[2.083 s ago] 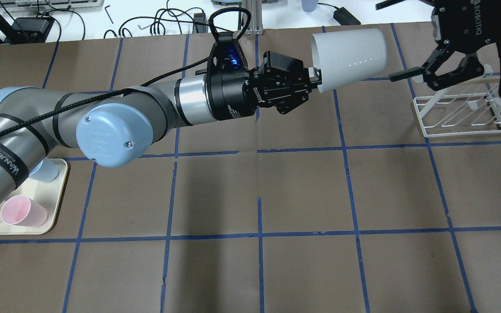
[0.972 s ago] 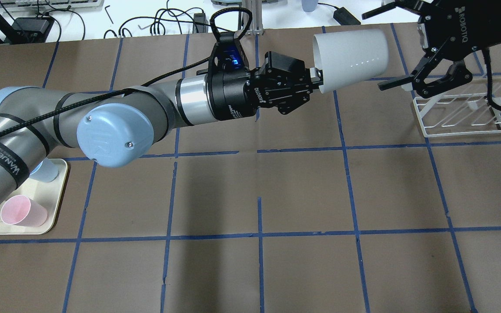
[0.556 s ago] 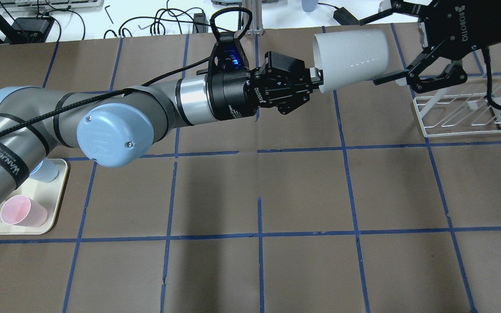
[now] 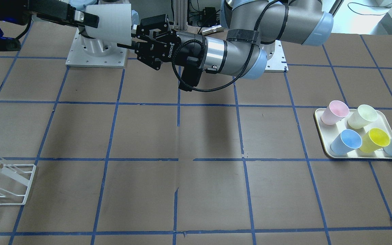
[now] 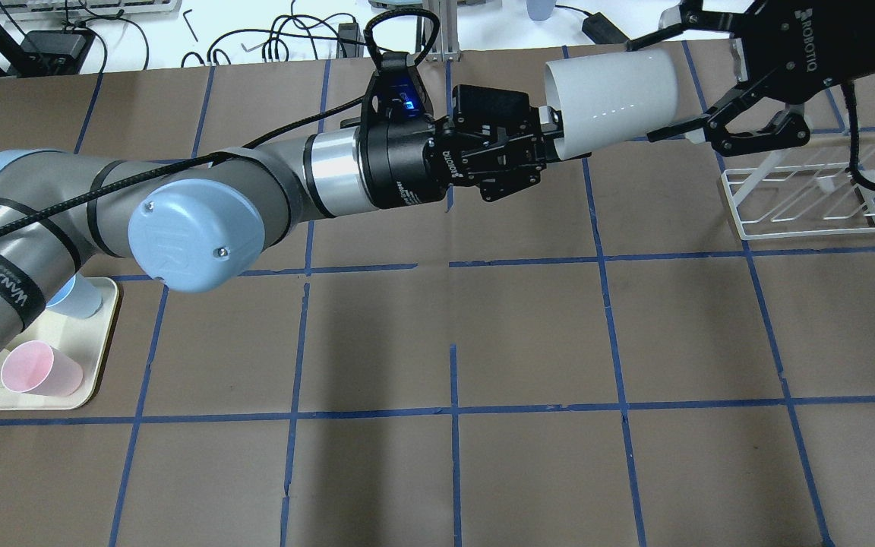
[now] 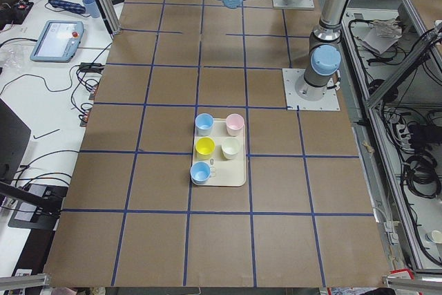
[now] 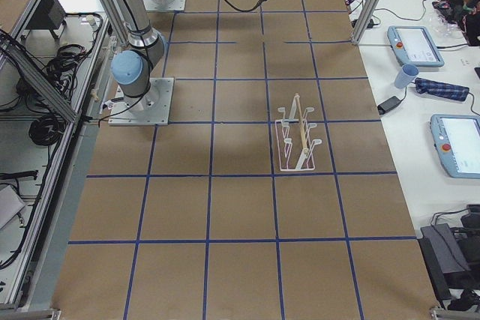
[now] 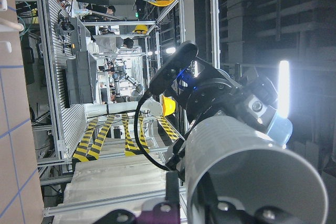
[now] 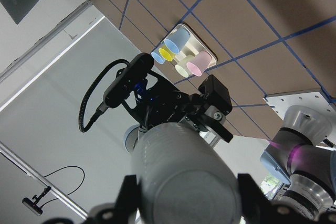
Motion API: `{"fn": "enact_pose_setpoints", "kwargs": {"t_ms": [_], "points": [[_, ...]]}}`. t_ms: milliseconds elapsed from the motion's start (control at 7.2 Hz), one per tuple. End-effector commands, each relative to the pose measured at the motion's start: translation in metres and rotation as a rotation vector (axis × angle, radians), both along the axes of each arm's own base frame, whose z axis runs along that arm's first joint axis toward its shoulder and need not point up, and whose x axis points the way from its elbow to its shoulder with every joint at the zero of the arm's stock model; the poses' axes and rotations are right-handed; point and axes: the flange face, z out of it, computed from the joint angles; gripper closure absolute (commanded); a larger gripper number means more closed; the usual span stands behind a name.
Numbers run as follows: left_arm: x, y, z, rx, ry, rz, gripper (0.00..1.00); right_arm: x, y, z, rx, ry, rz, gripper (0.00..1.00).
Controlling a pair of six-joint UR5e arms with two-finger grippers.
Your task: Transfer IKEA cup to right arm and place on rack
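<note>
Since a moment ago the right gripper has slid in until its spread fingers straddle the IKEA cup, held in mid-air far over the table. The left gripper is letting go of the cup's rim, so handover is underway; placing on the rack remains. Actual finger contact is hard to judge.

The rack stands just beyond and below the right gripper, whose fingers straddle the IKEA cup. The left gripper blocks the cup's rim end. Bare brown table stretches between rack and cup tray.
</note>
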Motion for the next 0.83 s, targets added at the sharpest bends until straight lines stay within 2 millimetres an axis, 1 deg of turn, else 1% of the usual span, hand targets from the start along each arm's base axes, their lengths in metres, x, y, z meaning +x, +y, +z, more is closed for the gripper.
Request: {"fn": "enact_pose_setpoints", "kwargs": {"t_ms": [0,139,278,417,556,694], "points": [[0.003,0.001,0.006,-0.010,-0.002,0.003,0.33,-0.001,-0.001,-0.001,-0.001,0.004,0.005,0.38],[0.009,0.000,0.006,-0.006,-0.006,0.009,0.31,-0.002,-0.003,0.001,-0.008,0.008,0.005,0.41],[0.021,-0.006,0.002,-0.004,-0.033,0.015,0.30,-0.008,-0.006,0.001,-0.012,0.011,-0.003,0.45],[0.035,-0.009,-0.001,-0.015,-0.097,-0.005,0.30,-0.010,-0.008,0.000,-0.013,0.013,-0.004,0.45],[0.050,-0.017,-0.004,-0.011,-0.112,0.016,0.30,-0.013,-0.009,0.006,-0.026,0.038,0.013,0.45],[0.064,-0.019,-0.009,-0.027,-0.183,-0.011,0.28,-0.020,-0.014,0.009,-0.047,0.090,0.045,0.45]]}}
